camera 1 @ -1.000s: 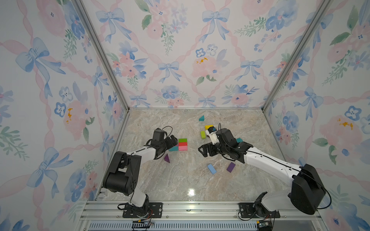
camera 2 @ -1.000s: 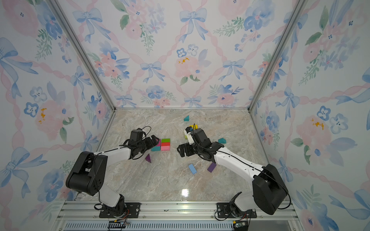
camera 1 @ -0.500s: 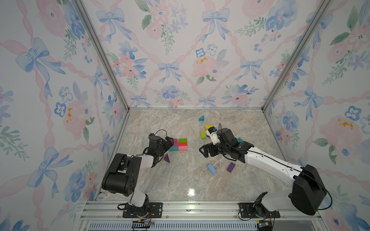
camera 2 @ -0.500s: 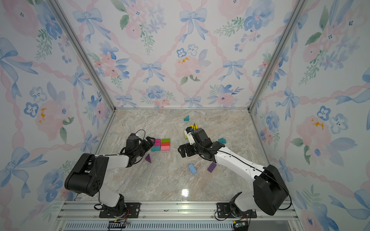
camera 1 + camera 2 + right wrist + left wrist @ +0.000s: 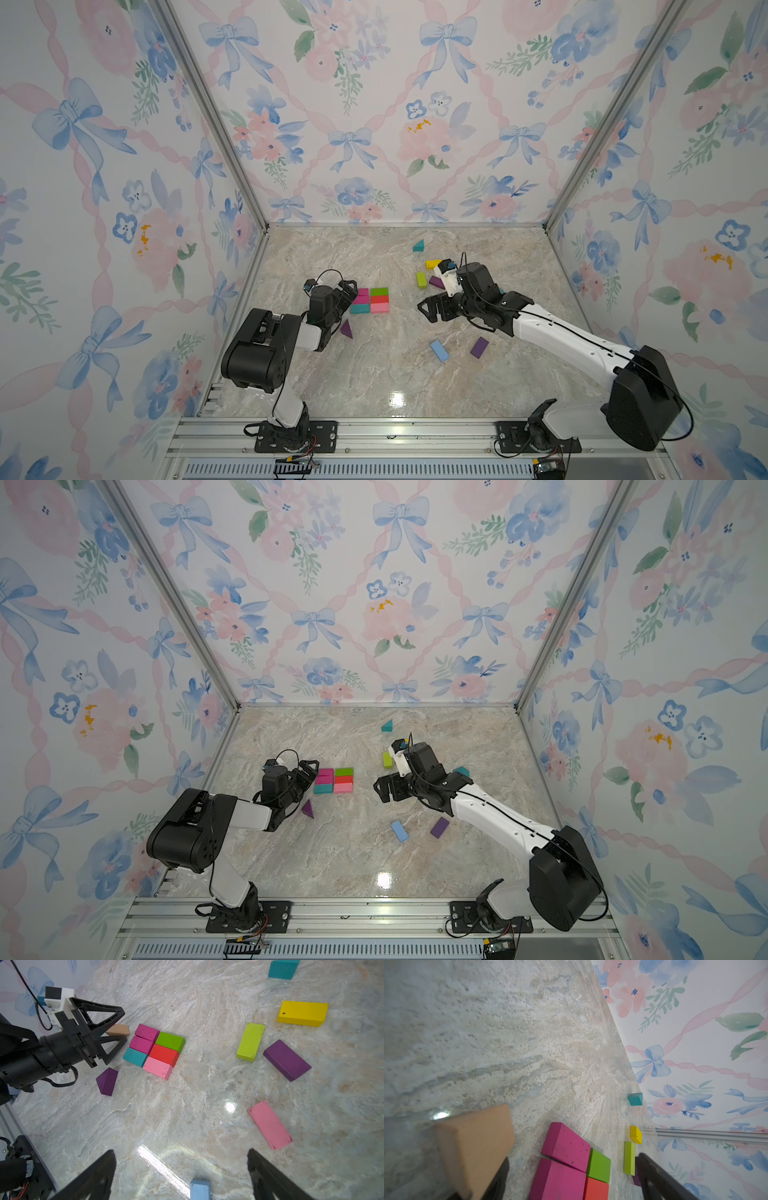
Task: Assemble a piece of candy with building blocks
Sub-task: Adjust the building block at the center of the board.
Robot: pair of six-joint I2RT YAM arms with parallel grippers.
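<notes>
The left tool, jaws apart beside the tan triangular prism at upper left, should seat it snug against the magenta bricks without shoving them; the right tool hangs likewise apart, empty.

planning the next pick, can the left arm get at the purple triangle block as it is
Probably yes: the purple triangle block lies on its own on bare marble, close beside the left gripper, whose jaws stand open, so nothing blocks the way.
</notes>
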